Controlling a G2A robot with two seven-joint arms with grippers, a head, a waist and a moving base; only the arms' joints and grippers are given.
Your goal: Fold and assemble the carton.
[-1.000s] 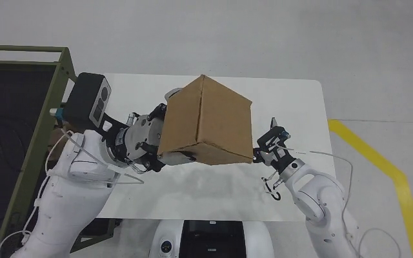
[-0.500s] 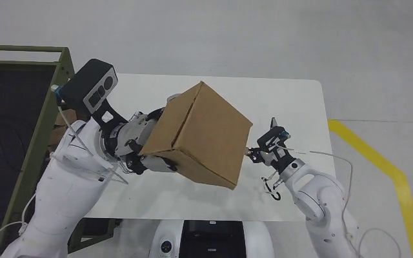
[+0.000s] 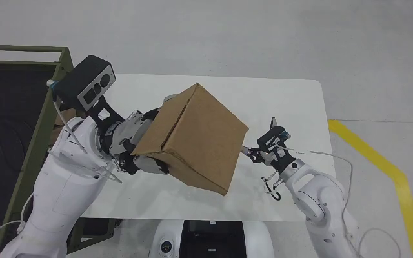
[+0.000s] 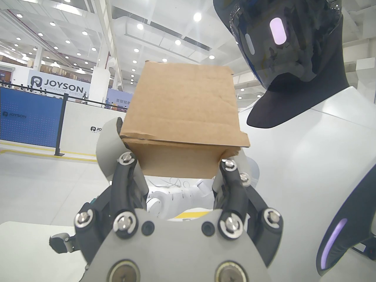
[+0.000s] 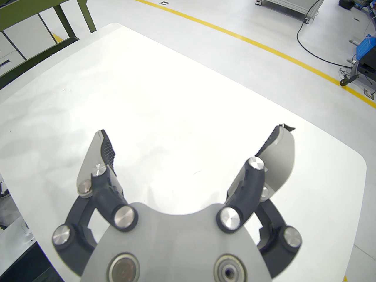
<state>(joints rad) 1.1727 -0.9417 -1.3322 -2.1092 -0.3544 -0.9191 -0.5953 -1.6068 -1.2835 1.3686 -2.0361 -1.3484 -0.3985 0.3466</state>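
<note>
White bench [image 3: 284,97]: carton [image 3: 193,138] held tilted above its middle, left gripper [image 4: 176,151] clamped across its body; right gripper [image 5: 192,136] near the right edge, fingers spread apart

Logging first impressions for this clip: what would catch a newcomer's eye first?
A big brown carton, tilted and held up above the white table, dominates the top view. The left gripper is shut on it at one side, while the right gripper is open over the table on the carton's other side.
</note>
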